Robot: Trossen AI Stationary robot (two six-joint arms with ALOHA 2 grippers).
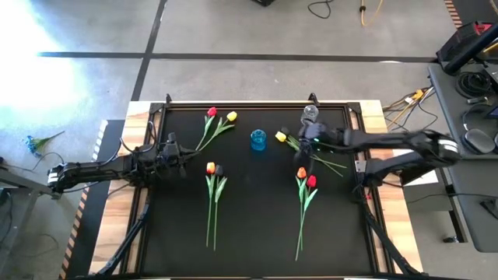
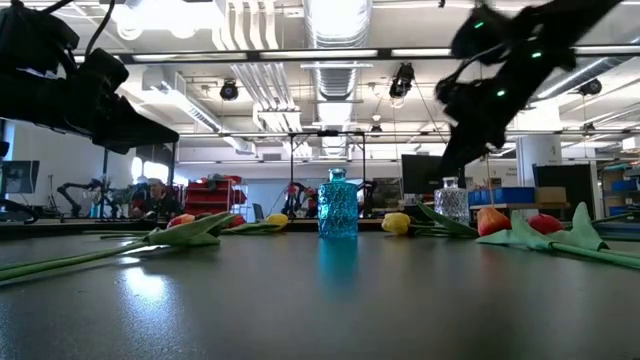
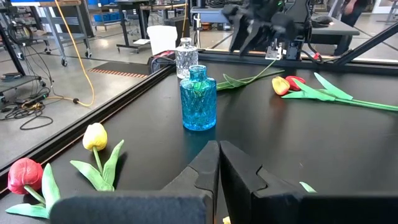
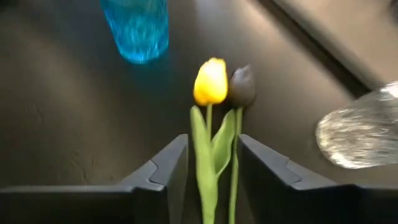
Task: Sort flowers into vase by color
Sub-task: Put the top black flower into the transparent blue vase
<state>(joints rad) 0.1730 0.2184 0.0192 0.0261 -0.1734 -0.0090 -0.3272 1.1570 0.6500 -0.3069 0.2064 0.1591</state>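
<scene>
Right gripper (image 4: pixel 211 180): fingers parted, one on each side of two stems; the pictures do not show whether they press on the stems. It hangs over the right far part of the table (image 1: pixel 257 225), just near of the clear vase.
Yellow tulip (image 4: pixel 210 82): its head lies just ahead of the right gripper's fingertips, its stem and leaf running back between them.
Dark tulip (image 4: pixel 242 86): head touching the yellow one's side, stem also between the right fingers.
Blue vase (image 1: pixel 257 140): upright near the middle of the table's far half, to the left of the right gripper and apart from it.
Clear vase (image 1: pixel 310 114): upright at the far edge, just beyond the right gripper.
Left gripper (image 3: pixel 219 163): fingers closed together with nothing between them, over the table's left side, pointing toward the blue vase.
Far-left pair: a red tulip (image 1: pixel 211 112) and a second yellow tulip (image 1: pixel 231 117) lie side by side, to the far right of the left gripper.
Near-middle pair: an orange-yellow tulip (image 1: pixel 210 167) and another dark tulip (image 1: pixel 219 169), stems running toward the near edge.
Right pair: an orange tulip (image 1: pixel 301 173) and a second red tulip (image 1: pixel 311 181), lying just near of the right gripper.
</scene>
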